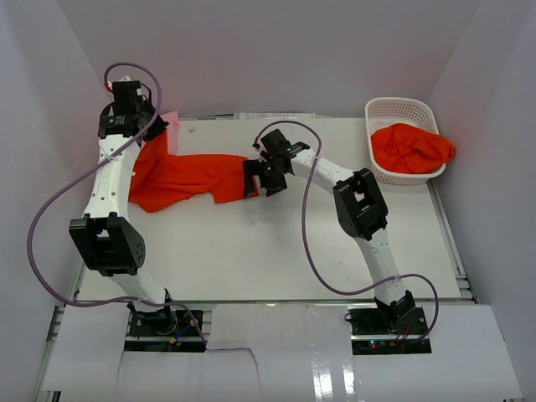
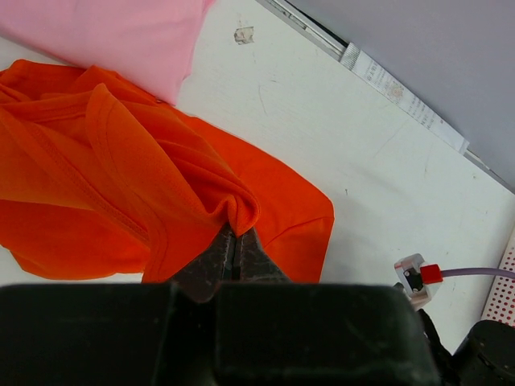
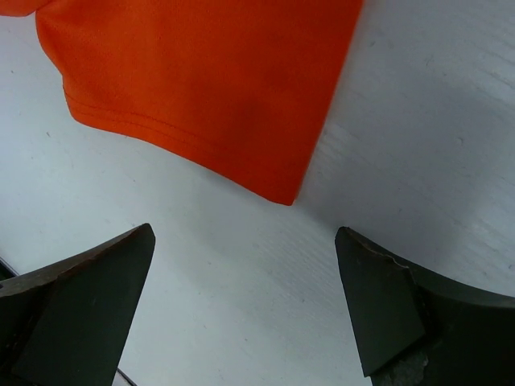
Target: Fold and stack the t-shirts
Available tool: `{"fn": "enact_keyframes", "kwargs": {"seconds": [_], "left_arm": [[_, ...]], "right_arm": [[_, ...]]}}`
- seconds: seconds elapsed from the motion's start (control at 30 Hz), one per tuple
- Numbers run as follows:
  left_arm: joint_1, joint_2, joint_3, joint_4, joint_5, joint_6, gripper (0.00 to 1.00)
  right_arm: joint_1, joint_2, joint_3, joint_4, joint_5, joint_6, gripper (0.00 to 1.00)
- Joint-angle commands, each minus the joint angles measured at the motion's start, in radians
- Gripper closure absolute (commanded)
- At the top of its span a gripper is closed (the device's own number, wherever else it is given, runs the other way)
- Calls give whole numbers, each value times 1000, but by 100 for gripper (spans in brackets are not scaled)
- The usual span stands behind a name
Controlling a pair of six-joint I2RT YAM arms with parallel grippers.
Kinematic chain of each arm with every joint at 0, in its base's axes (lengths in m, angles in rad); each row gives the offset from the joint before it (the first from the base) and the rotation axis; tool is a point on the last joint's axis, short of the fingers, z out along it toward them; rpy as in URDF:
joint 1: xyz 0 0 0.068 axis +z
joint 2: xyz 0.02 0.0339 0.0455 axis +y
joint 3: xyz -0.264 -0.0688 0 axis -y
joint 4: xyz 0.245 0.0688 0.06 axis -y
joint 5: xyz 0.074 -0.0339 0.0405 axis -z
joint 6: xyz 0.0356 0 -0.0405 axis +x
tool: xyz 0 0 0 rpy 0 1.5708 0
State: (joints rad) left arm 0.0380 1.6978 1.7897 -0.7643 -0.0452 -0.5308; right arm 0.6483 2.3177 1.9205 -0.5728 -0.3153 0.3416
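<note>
White table (image 1: 335,251): left pincer (image 2: 239,239) pinches orange t-shirt (image 1: 188,180); right pincer (image 3: 245,233) gapes wide

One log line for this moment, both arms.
left end effector: shut on orange t-shirt | right end effector: open at its hem | basket: orange cloth inside

White plastic lattice basket (image 1: 400,101) standing at the far right corner of a white table (image 1: 293,251), pale walls (image 1: 276,50) around it, printed paper strip (image 2: 400,98) along the far edge, small scuff (image 2: 244,34) nearby
</note>
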Motion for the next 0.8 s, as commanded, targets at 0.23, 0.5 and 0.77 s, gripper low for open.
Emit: {"fn": "enact_keyframes", "kwargs": {"seconds": [0.23,0.5,0.77], "left_arm": [[3,-66,27,-13,-12,22,100],[3,-66,23,-13,-19,25,100],[3,-64,17,-15,-27,25,100]], "right_arm": [[2,54,43,111,-17,45,4],[16,74,6,146,-36,71,12],[17,62,-55,159,-53,82,64]]}}
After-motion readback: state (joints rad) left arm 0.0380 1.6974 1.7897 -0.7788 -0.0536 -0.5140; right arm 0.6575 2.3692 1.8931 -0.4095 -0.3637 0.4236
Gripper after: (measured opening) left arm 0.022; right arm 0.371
